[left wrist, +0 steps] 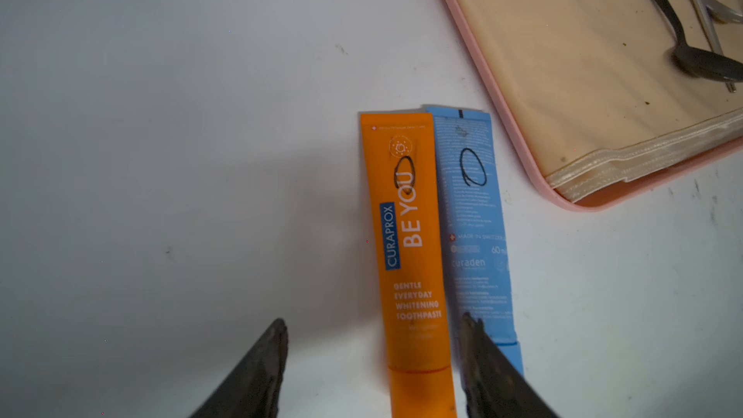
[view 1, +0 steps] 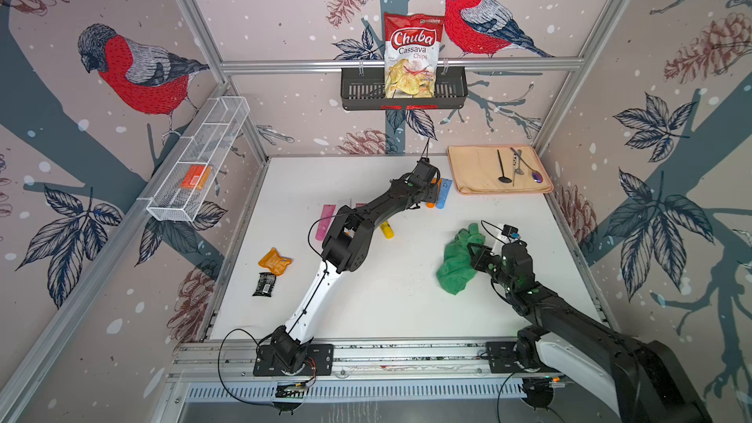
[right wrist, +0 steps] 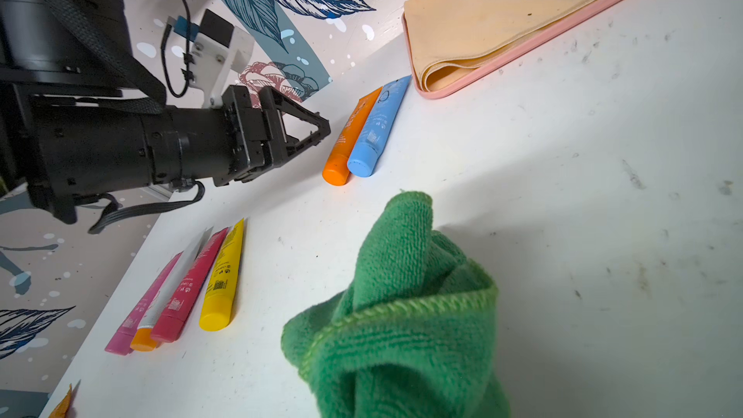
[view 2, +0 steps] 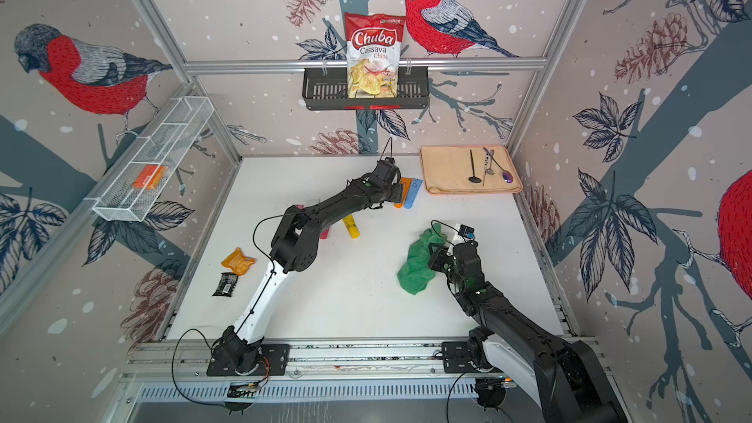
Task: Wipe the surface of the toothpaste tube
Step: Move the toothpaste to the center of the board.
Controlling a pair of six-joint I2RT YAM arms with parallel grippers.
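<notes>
An orange toothpaste tube (left wrist: 406, 235) lies flat beside a blue tube (left wrist: 474, 215), and each carries a black marker oval. Both top views show the pair near the tray, with the blue tube (view 1: 443, 193) clearest. My left gripper (left wrist: 374, 321) is open just above the table. One finger is over bare table and the other is on the seam between the two tubes, so the orange tube's cap end lies between them untouched. My right gripper (view 1: 473, 256) is shut on a green cloth (right wrist: 402, 315), which hides its fingers and hangs over the table (view 1: 457, 262).
A pink tray (view 1: 504, 194) with a beige cloth and cutlery sits at the back right, close to the tubes. Yellow (right wrist: 223, 275), red (right wrist: 193, 287) and pink (right wrist: 136, 315) tubes lie in a row. An orange packet (view 1: 274, 261) and a black packet (view 1: 263, 284) lie left.
</notes>
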